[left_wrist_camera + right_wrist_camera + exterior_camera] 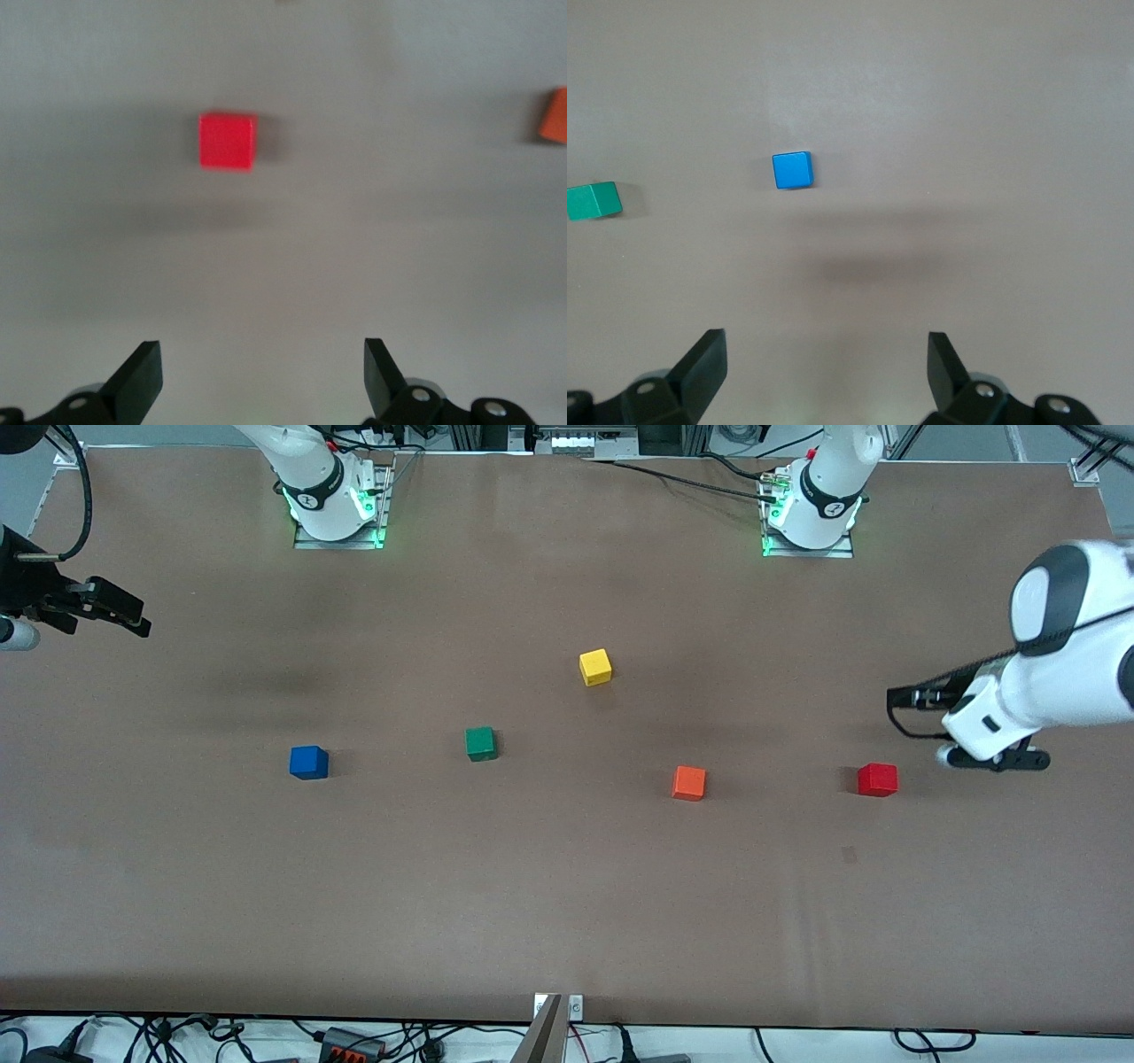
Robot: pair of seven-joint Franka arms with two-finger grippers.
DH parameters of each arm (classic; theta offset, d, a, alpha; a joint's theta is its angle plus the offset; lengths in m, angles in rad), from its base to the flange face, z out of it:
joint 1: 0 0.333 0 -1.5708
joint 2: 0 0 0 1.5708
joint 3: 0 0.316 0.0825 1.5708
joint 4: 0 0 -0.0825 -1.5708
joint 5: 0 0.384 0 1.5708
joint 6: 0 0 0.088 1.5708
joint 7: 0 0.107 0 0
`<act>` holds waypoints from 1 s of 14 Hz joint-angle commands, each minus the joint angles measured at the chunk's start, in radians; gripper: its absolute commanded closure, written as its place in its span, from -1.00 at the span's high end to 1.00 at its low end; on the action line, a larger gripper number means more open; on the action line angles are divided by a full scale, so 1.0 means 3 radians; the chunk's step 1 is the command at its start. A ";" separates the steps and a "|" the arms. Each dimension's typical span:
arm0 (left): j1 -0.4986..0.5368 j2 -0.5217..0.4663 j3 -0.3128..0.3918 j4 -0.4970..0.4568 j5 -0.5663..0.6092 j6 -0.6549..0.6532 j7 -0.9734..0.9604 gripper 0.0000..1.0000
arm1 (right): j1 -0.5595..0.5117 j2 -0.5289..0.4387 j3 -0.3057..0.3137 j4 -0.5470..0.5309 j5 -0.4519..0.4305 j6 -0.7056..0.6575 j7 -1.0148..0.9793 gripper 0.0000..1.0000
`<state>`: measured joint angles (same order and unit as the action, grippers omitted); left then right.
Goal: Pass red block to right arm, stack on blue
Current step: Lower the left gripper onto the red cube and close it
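Red block (877,779) sits on the brown table (567,903) toward the left arm's end, untouched, with the orange cube (688,783) beside it and the blue cube (308,763) well apart toward the right arm's end; the green cube (480,743) and yellow cube (595,667) lie between. Left gripper (899,708) hangs in the air near the red block, fingers spread and empty, probably staged for a descent onto it. Right gripper (124,615) hovers at its own table edge, fingers likewise spread with nothing between them, seemingly waiting for the handover. Front view alone gives the whole layout and both arms. Left wrist view shows the red block (228,141) off the line between its fingertips (142,376), so a shift looks needed before closing. Right wrist view shows the blue cube (792,170) bare on top, ready for stacking.
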<state>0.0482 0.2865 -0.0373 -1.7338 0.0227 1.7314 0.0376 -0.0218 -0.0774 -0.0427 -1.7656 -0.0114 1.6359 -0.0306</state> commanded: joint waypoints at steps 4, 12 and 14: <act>0.0110 0.0307 0.0001 -0.0386 0.0098 0.1201 0.0288 1.00 | 0.0021 0.0002 0.0009 -0.0015 -0.0044 0.0003 0.0015 1.00; 0.0284 0.0727 0.0007 -0.0714 0.0113 0.2225 0.0406 1.00 | 0.0123 0.0196 0.0035 -0.0015 0.0033 0.0013 0.0010 1.00; 0.0310 0.0783 0.0001 -0.0750 0.0113 0.2297 0.0503 1.00 | 0.0215 0.0278 0.0035 -0.0015 0.0236 0.0018 0.0030 1.00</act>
<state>0.1341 0.5157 -0.0349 -1.9408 0.0401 2.3888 0.1571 0.0165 -0.0114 -0.0328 -1.7680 0.0135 1.6363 -0.0304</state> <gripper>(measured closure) 0.000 0.000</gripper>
